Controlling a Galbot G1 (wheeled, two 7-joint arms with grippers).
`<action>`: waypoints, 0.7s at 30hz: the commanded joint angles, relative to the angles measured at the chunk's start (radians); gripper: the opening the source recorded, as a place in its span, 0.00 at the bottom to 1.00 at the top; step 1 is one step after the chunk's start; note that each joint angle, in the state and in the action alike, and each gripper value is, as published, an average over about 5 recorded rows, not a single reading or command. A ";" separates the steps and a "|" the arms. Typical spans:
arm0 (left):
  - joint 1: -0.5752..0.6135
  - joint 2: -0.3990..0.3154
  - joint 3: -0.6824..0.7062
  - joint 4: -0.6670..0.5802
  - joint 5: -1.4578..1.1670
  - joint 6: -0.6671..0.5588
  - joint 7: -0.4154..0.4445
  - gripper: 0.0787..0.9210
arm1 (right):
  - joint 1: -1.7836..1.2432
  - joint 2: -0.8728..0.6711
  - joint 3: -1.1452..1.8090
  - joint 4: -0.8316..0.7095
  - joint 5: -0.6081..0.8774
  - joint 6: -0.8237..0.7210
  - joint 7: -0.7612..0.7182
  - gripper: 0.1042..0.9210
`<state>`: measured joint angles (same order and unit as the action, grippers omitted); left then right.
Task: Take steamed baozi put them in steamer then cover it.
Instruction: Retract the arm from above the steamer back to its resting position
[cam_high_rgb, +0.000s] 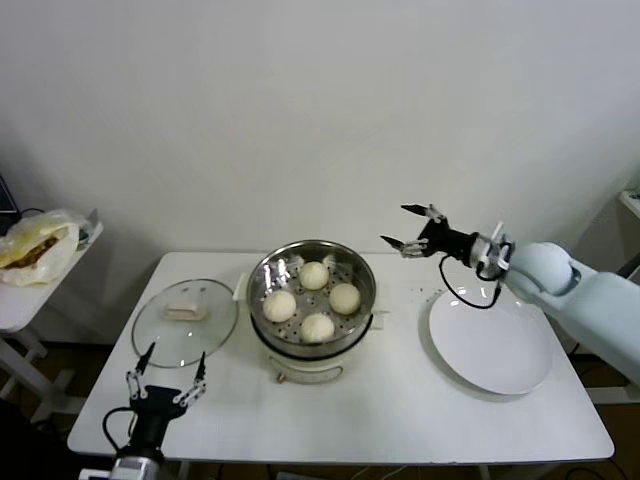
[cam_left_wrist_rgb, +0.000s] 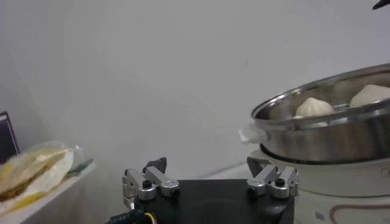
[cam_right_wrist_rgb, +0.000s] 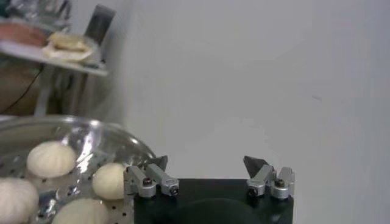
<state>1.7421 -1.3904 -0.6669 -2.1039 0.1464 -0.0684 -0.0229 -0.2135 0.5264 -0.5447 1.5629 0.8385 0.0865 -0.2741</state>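
Note:
The steel steamer (cam_high_rgb: 260, 285) stands at the table's middle with four cream-white baozi (cam_high_rgb: 313, 275) on its perforated tray. It also shows in the left wrist view (cam_left_wrist_rgb: 323, 131) and the right wrist view (cam_right_wrist_rgb: 91, 143). The glass cover (cam_high_rgb: 185, 320) with its cream handle lies flat on the table left of the steamer. My right gripper (cam_high_rgb: 405, 227) is open and empty, held in the air to the right of the steamer, above the table's back edge. My left gripper (cam_high_rgb: 167, 372) is open and empty, held in the air at the table's front left, just in front of the cover.
A flat white plate (cam_high_rgb: 490, 340) lies at the table's right, bare. A side table at the far left holds a plastic bag of food (cam_high_rgb: 38, 245). A white wall stands behind the table.

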 joint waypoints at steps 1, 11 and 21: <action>-0.063 0.011 -0.034 0.014 0.206 0.054 0.010 0.88 | -0.808 0.098 0.875 0.127 -0.105 -0.009 0.081 0.88; -0.110 0.122 -0.059 0.053 0.854 0.154 0.031 0.88 | -1.038 0.363 1.196 0.203 -0.206 -0.111 0.048 0.88; -0.299 0.206 0.072 0.309 1.092 0.160 -0.023 0.88 | -1.140 0.521 1.324 0.171 -0.297 -0.116 0.011 0.88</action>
<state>1.6010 -1.2612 -0.6753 -1.9975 0.8648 0.0593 -0.0073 -1.1335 0.8774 0.5150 1.7129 0.6286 -0.0009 -0.2469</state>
